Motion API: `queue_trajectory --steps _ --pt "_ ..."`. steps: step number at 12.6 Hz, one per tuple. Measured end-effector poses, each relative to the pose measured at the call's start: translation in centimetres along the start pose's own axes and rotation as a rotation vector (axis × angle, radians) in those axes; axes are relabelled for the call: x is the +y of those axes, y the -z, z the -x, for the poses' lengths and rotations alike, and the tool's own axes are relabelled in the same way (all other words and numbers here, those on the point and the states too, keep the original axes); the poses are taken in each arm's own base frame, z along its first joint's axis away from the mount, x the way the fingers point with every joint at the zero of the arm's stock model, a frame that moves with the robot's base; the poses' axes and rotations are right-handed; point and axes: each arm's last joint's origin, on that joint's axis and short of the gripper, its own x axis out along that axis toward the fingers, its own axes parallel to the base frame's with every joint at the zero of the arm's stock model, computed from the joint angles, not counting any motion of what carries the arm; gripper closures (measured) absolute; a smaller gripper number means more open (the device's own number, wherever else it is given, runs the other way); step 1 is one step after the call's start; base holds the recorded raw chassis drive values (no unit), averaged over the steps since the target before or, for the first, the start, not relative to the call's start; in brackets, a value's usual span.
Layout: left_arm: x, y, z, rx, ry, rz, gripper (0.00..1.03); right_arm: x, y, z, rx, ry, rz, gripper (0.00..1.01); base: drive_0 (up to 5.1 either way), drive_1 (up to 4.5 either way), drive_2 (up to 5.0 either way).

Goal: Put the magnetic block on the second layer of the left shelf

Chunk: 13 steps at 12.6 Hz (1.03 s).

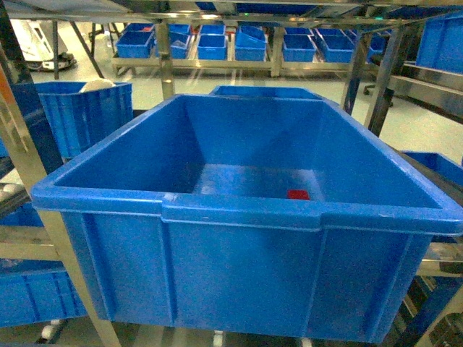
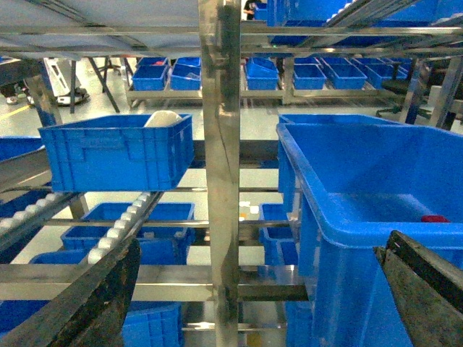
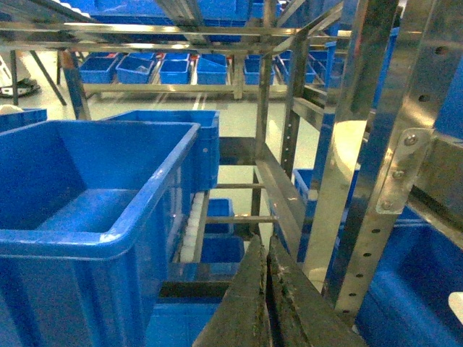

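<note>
big blue crate (image 1: 239, 275) holds magnetic block (image 1: 298, 194); left tool (image 2: 253, 289) wide, right tool (image 3: 266, 303) pinched empty.

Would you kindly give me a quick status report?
Left gripper open, empty. Right gripper shut, empty. Magnetic block on the floor of the big blue crate. Nothing over it.

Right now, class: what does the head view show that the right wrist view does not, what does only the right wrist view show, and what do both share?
Only the head view shows the magnetic block, lying on the floor of the big blue crate near its front wall. Only the right wrist view shows the right pincer, its fingers pressed together, and the perforated steel upright beside it. Both show that crate and the distant row of blue crates.
</note>
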Motion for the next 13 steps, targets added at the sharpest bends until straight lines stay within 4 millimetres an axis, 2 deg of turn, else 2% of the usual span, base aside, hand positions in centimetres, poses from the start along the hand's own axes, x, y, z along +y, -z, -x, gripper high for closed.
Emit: queue_trajectory --steps 1,3,6,7,8,13 --pt "0.0 0.0 0.0 0.0 0.0 0.0 0.05 0.1 0.1 0.0 0.002 -0.021 0.003 0.99 0.0 0.0 0.0" --pt "0.0 0.0 0.0 0.0 0.0 0.0 0.05 0.1 1.1 0.1 -0.008 -0.028 0.003 0.99 0.0 0.0 0.0" --pt "0.0 0.0 0.0 0.0 0.0 0.0 0.05 0.1 1.1 0.0 -0.005 -0.027 0.003 0.99 0.0 0.0 0.0" --pt "0.0 0.0 0.0 0.0 0.0 0.0 0.05 0.1 1.1 0.0 -0.006 -0.028 0.003 0.95 0.0 0.0 0.0" --pt "0.0 0.0 0.0 0.0 0.0 0.0 0.05 0.1 1.1 0.0 -0.006 -0.028 0.003 0.71 0.0 0.0 0.0" --pt "0.0 0.0 0.0 0.0 0.0 0.0 0.05 0.1 1.1 0.0 -0.006 -0.028 0.003 0.06 0.0 0.0 0.0"
